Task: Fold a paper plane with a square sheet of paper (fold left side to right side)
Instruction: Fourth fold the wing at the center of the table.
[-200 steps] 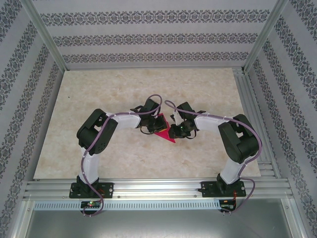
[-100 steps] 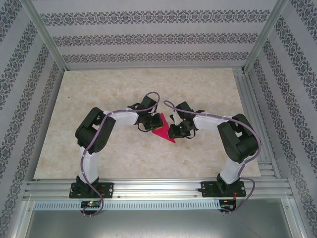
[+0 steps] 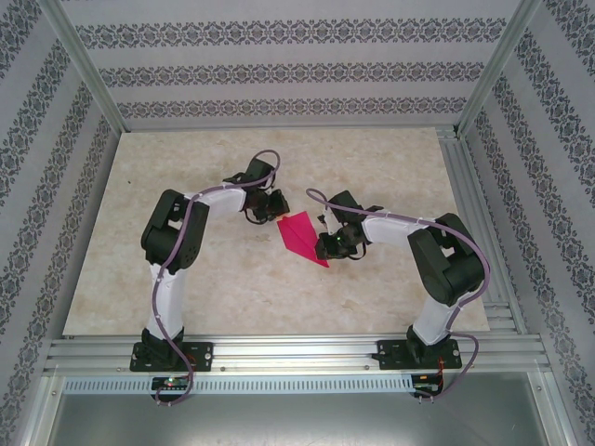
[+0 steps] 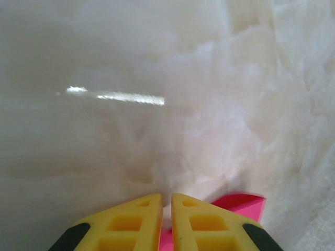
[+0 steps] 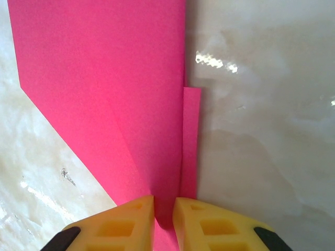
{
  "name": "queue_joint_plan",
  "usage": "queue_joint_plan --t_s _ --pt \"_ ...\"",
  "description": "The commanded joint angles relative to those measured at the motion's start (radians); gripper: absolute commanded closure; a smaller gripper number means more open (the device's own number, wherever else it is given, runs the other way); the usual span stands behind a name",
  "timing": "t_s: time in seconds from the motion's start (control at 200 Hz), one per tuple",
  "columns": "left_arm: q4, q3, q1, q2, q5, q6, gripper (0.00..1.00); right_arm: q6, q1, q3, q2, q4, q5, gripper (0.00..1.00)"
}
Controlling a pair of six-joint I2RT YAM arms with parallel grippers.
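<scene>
The sheet of paper [image 3: 299, 234] is bright pink and folded into a pointed wedge, lying flat mid-table with its tip toward the near right. My right gripper [image 3: 326, 246] is at its right edge. In the right wrist view the paper [image 5: 115, 78] runs up between the yellow fingers of the right gripper [image 5: 164, 203], which is shut on a raised fold. My left gripper [image 3: 275, 212] hangs at the back-left of the paper, its fingertips over the upper left corner. In the left wrist view the left gripper [image 4: 166, 201] shows jaws nearly together with nothing between, and a corner of the paper [image 4: 242, 205] lies under them at right.
The marble-patterned table [image 3: 186, 279] lies bare around the paper. Aluminium frame rails [image 3: 279, 353] run along the near edge and the right side. Patterned walls enclose the back and both sides.
My left gripper has pulled away to the back-left, to the paper's upper left corner, uncovering more of the wedge's upper left part. The right gripper and the paper have stayed where they were.
</scene>
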Motion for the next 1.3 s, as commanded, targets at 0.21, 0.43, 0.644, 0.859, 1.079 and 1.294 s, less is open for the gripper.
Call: queue_joint_plan --t_s 0.21,0.43,0.644,0.859,1.079,1.294 --pt "-0.040 -0.042 0.088 -0.132 -0.063 0.094 0.82 0.001 0.014 -0.037 0.059 -0.088 0.124 0.80" --pt "0.042 -0.166 -0.031 -0.264 0.043 0.070 0.82 0.007 0.010 -0.032 0.057 -0.081 0.112 0.80" --pt "0.135 -0.167 -0.156 -0.193 0.098 0.014 0.82 0.008 0.009 -0.029 0.059 -0.083 0.112 0.80" --pt "0.098 -0.096 -0.182 -0.090 0.084 0.022 0.83 0.011 0.007 -0.020 0.060 -0.086 0.110 0.80" --pt "0.055 -0.094 -0.182 -0.049 0.025 0.049 0.83 0.022 0.004 -0.019 0.050 -0.077 0.084 0.79" --pt "0.010 -0.098 -0.181 -0.025 -0.036 0.066 0.84 0.095 -0.008 0.012 -0.067 -0.091 0.044 0.78"
